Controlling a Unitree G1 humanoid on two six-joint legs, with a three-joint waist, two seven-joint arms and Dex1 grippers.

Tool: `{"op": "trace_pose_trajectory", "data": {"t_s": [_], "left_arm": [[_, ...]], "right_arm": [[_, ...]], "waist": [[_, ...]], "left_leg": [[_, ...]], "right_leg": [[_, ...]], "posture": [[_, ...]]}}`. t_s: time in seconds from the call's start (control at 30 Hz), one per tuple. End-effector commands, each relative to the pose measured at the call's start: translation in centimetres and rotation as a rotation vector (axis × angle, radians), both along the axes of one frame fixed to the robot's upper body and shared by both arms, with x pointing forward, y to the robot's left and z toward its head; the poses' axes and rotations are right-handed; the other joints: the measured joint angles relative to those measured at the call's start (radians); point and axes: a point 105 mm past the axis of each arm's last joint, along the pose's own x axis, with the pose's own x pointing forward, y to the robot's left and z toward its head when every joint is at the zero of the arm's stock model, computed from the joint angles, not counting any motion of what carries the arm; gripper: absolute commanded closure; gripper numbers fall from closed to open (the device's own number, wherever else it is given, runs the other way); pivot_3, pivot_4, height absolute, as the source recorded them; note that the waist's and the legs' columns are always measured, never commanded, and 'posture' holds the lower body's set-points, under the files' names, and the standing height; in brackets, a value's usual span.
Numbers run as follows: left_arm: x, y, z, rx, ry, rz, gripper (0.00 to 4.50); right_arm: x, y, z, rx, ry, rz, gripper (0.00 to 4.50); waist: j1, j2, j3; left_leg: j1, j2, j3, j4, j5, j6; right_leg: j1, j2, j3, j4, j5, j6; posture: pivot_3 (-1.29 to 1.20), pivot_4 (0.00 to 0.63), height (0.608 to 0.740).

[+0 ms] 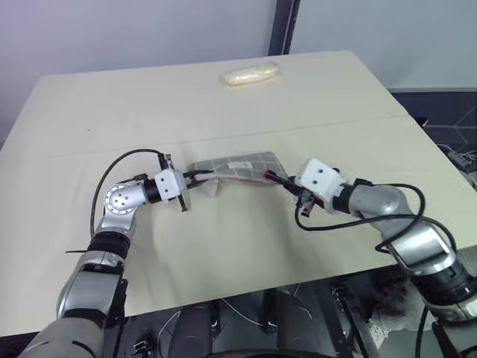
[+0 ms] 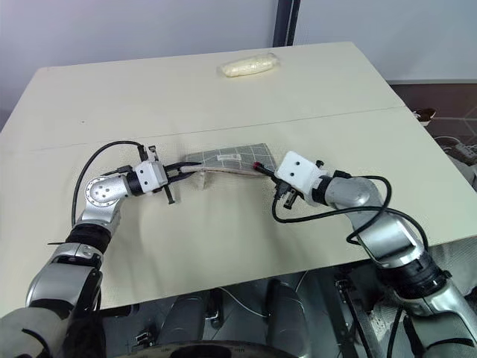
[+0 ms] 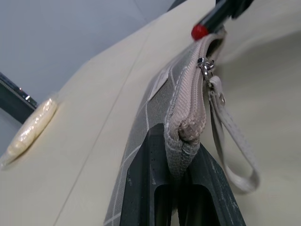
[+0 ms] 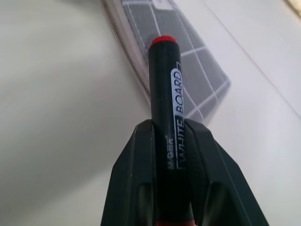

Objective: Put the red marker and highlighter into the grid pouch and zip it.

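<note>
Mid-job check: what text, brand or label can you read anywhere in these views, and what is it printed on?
"WHITE BOARD": white lettering along the black barrel of the red marker, held in the right gripper.
Small brand word beside it, near the fingers: too small to read for sure.
White centre label on the grid pouch: any print too small to read.
Cream packet at the far table edge: no readable text.

Both arms forward, left hand (image 1: 200, 176) and right hand (image 1: 285, 181) clamped, tips facing

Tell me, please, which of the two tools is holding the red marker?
The right tool grips the red marker, red end toward the grid pouch; the left tool pinches the pouch's end instead.
</note>
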Motion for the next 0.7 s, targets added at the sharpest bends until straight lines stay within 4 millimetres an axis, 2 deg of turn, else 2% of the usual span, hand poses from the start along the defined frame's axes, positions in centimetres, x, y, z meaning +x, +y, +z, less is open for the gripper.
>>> {"op": "trace_pose_trajectory", "data": {"t_s": [0.03,0.1,0.17,0.23,0.33,0.4,0.53,0.63,0.7], "left_arm": [[0.1,-0.5,1.4,0.0,-0.056,-0.017,4.5],[0.2,-0.3,1.2,0.004,-0.05,-0.008,4.5],[0.2,-0.1,1.1,0.003,-0.045,0.0,4.5],[0.1,0.0,1.1,0.005,-0.046,0.002,4.5],[0.2,-0.1,1.2,0.002,-0.047,0.001,4.5],[0.3,-0.4,1.4,-0.004,-0.049,-0.008,4.5],[0.3,-0.9,1.3,-0.002,-0.04,-0.026,4.5],[0.2,-1.3,1.4,-0.005,-0.037,-0.04,4.5],[0.3,-1.5,1.6,-0.014,-0.037,-0.045,4.5]], "right_arm": [[0.4,0.8,2.1,0.05,-0.082,0.039,4.2],[0.0,1.3,3.4,0.124,-0.106,0.064,4.2],[-1.2,2.2,4.1,0.182,-0.101,0.144,4.2],[-2.5,2.5,3.4,0.126,-0.089,0.219,4.2],[-3.1,2.5,2.9,0.098,-0.079,0.248,4.2],[-2.4,1.4,2.0,0.011,-0.091,0.208,4.2],[-0.8,-0.2,2.0,-0.024,-0.127,0.109,4.2],[-0.5,-1.3,1.2,-0.099,-0.133,0.095,4.2],[-0.3,-1.3,1.3,-0.1,-0.143,0.094,4.2]], "waist": [[0.0,0.0,0.0],[0.001,0.0,0.0],[0.002,0.0,0.0],[0.002,0.0,0.0],[0.001,0.0,0.0],[0.001,0.0,0.0],[0.001,0.0,0.0],[0.001,0.0,0.0],[0.001,0.0,0.0]], "left_leg": [[0.0,0.0,0.001,0.0,0.0,0.0],[0.0,0.0,0.001,0.0,0.0,0.0],[0.0,0.0,0.0,0.0,0.0,0.0],[0.0,0.0,-0.001,0.0,0.0,0.0],[0.0,-0.001,-0.002,0.0,0.0,0.0],[0.001,-0.001,-0.003,0.0,0.0,0.0],[0.001,-0.001,-0.002,0.001,0.0,0.0],[0.001,-0.001,-0.002,0.001,0.0,0.0],[0.001,-0.001,-0.002,0.001,0.0,0.0]], "right_leg": [[0.0,0.0,0.0,0.001,0.0,0.0],[0.0,0.0,0.0,0.002,0.0,0.0],[0.0,0.001,0.0,0.003,0.0,0.0],[0.0,0.001,0.0,0.003,0.0,0.0],[0.001,0.0,0.0,0.003,0.0,0.0],[0.001,0.0,0.0,0.003,0.0,0.0],[0.001,0.0,0.0,0.002,0.0,0.0],[0.001,0.0,0.0,0.002,0.0,0.0],[0.001,0.0,0.0,0.002,0.0,0.0]], "posture": [[0.0,0.15,0.74],[0.0,0.15,0.74],[0.0,0.15,0.74],[0.0,0.15,0.74],[0.0,0.15,0.74],[0.0,0.15,0.74],[0.0,0.15,0.74],[0.0,0.15,0.74],[0.0,0.15,0.74]]}}
